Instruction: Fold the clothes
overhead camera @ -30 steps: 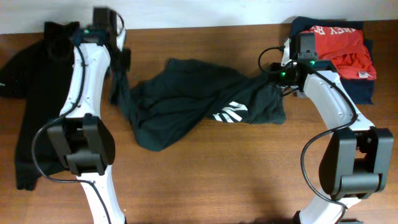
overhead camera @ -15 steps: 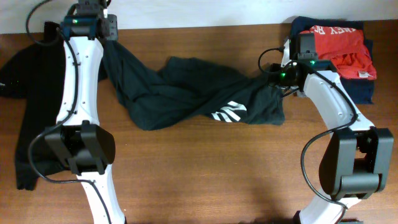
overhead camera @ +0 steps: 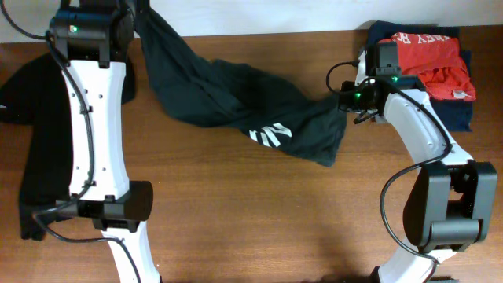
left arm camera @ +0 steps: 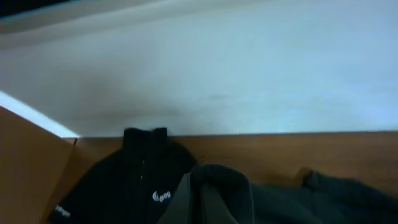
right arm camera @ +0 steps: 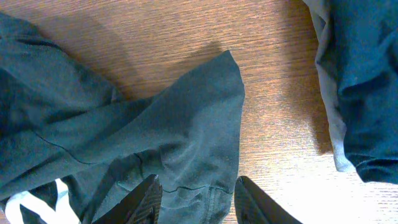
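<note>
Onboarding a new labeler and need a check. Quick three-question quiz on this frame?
1. True or false: the left gripper is shut on the shirt.
2. The right gripper is: A open over shirt fabric; B clamped on a mug; C out of view.
3. Which garment lies at the left end of the table?
Key: 1 true; 2 A; 3 the polo.
</note>
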{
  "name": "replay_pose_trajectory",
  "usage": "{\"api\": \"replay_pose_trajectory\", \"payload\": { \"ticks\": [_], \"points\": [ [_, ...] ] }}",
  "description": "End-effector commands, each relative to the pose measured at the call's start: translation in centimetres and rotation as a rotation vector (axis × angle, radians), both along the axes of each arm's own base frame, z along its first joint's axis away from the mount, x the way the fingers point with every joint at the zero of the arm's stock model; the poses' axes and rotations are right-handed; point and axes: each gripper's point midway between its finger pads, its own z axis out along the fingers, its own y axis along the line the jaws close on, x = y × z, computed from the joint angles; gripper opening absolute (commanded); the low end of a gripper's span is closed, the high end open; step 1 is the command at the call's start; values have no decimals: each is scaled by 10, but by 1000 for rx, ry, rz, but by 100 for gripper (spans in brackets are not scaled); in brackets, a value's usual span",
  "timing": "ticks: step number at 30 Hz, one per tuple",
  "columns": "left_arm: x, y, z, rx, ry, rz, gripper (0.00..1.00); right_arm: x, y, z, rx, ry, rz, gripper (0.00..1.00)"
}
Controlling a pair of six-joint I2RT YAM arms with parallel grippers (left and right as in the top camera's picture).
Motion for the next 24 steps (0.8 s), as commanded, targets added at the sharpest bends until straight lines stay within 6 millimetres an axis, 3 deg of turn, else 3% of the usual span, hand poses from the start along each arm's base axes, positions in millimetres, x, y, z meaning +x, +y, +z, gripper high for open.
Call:
{"api": "replay_pose_trajectory", "payload": {
  "ticks": [1, 6, 14, 17, 20, 24],
  "points": [
    [-35, -7, 50, 13, -86, -23, 1, -1, 1, -4, 12, 8, 2, 43],
    [-68, -14, 80, 5, -133, -47, 1, 0, 12, -1, 65, -3, 51, 43],
    [-75, -14, 65, 11, -66, -53, 1, 18, 8, -6, 41, -55, 39, 45],
    [-75, -15, 64, 9, -58, -59, 1, 27, 6, -22, 46, -53, -2, 47],
    [-75, -17, 62, 0, -52, -70, 1, 30, 18, -51, 106, -11, 9, 48],
    [-74, -22, 60, -13, -49, -93, 1, 35, 32, -74, 122, 2, 27, 52]
  ]
}}
